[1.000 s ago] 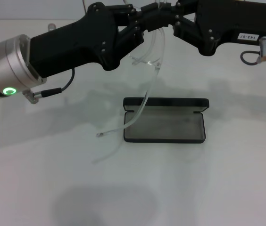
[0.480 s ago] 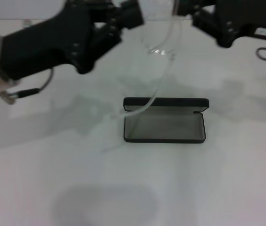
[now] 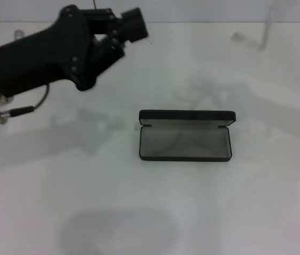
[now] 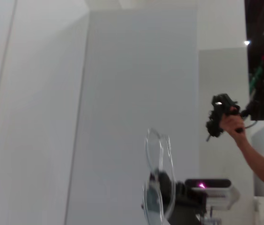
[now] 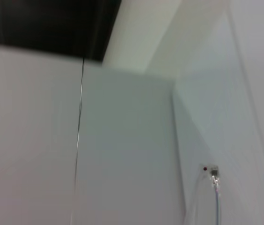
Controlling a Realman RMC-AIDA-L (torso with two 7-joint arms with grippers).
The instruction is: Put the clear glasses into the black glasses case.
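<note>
The black glasses case (image 3: 184, 136) lies open on the white table, its grey lining bare and its lid standing at the far side. The clear glasses (image 3: 249, 37) show only as a faint streak high at the far right, well above the table. In the left wrist view the clear glasses (image 4: 156, 154) hang upright in the air, and my right gripper (image 4: 164, 186) is shut on their lower part. One thin clear arm (image 5: 216, 197) crosses the right wrist view. My left gripper (image 3: 130, 25) hovers at the far left, up and to the left of the case, holding nothing.
The white table (image 3: 150, 212) spreads around the case on every side. A person (image 4: 256, 154) holding a black handheld device (image 4: 222, 115) stands off to one side in the left wrist view.
Only the right gripper held the glasses above the case a second ago. The left one has stayed shut and drawn back to the left. The right arm has carried the glasses up and right, to the top right edge of the head view.
</note>
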